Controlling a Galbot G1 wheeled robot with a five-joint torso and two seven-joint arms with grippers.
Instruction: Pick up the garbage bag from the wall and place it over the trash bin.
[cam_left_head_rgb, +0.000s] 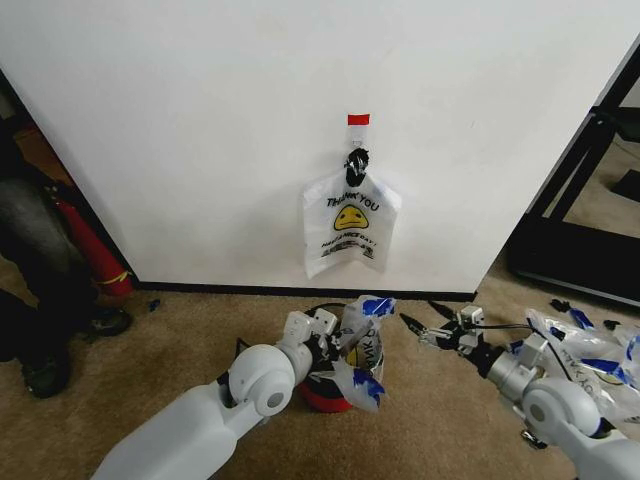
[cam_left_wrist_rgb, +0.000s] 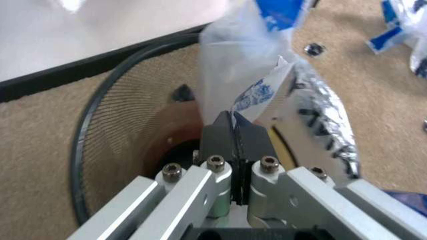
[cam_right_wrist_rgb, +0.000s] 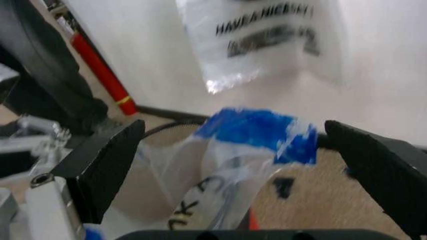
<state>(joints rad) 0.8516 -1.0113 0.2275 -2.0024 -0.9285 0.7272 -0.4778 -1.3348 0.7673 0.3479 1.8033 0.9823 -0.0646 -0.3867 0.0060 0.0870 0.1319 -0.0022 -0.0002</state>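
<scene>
Nearest the head camera, the two white arms reach forward over the tan carpet (cam_left_head_rgb: 150, 340). The left gripper (cam_left_head_rgb: 335, 340) sits at the trash bin (cam_left_head_rgb: 325, 395); in the left wrist view its dark fingers (cam_left_wrist_rgb: 220, 142) are pressed together on a fold of the garbage bag (cam_left_wrist_rgb: 247, 75), which rises out of the bin's black rim (cam_left_wrist_rgb: 83, 150). The bag (cam_left_head_rgb: 362, 340) stands crumpled in and over the bin, its blue patches and black lettering showing, and part of it hangs down the bin's right side. The red base of the bin shows beneath.

Just to the right, the right gripper (cam_left_head_rgb: 415, 325) hovers beside the bag with its fingers spread apart, holding nothing; in the right wrist view the two black fingers (cam_right_wrist_rgb: 107, 165) flank the bag's blue-printed top (cam_right_wrist_rgb: 257, 130) without touching it.

A heap of similar printed bags (cam_left_head_rgb: 590, 350) lies on the carpet by the right arm.

Farther back stands the wall (cam_left_head_rgb: 200, 120) with its black baseboard. Another bag (cam_left_head_rgb: 350, 225) with the yellow smiley hangs from a black hook (cam_left_head_rgb: 357, 158) under a red tape strip (cam_left_head_rgb: 358, 119). A red fire extinguisher (cam_left_head_rgb: 95, 255) leans at the wall's left end.
</scene>
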